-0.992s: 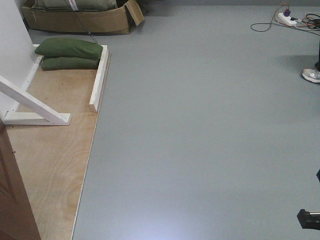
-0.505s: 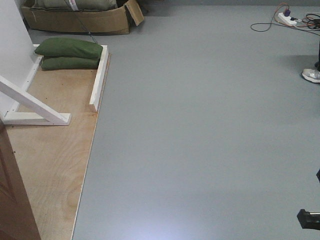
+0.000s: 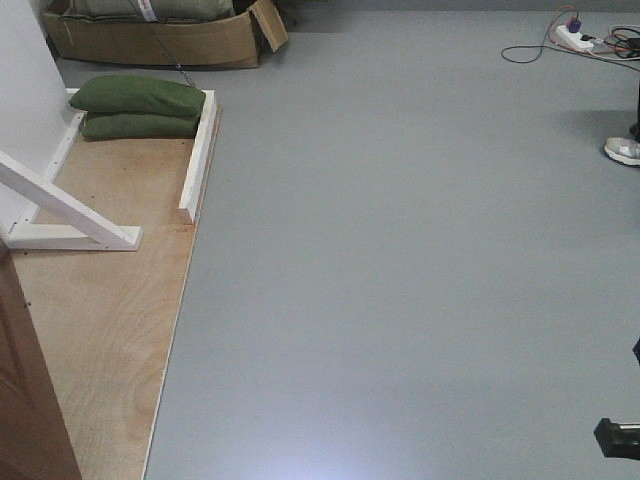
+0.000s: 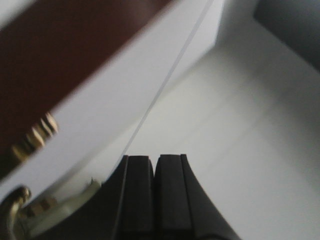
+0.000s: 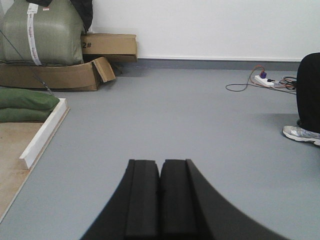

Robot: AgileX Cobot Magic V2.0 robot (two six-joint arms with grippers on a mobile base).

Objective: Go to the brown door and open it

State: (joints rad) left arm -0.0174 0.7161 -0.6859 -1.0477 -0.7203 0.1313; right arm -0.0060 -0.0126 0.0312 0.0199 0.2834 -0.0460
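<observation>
The brown door (image 3: 25, 400) is a sliver at the front view's bottom-left corner, cut off by the frame, at the near end of the plywood base (image 3: 110, 310). A white brace (image 3: 70, 215) slants across the base further back, with green sandbags (image 3: 140, 100) stacked behind it. Right of the plywood edge the grey floor (image 3: 400, 260) lies wide open, with a cardboard box (image 3: 160, 40), power strip (image 3: 572, 37) and someone's shoe (image 3: 625, 150) well apart along the far rim. Only the left wrist view gets the door close: blurred red-brown top left, a white band beside it, brass hardware (image 4: 32, 140) smeared at lower left, type unclear. The left gripper (image 4: 154, 161) has its pads pressed together on nothing. The right gripper (image 5: 160, 164), likewise pinched together and empty, points over bare floor. The dark object (image 3: 618, 437) at the front view's bottom-right is unidentifiable.
</observation>
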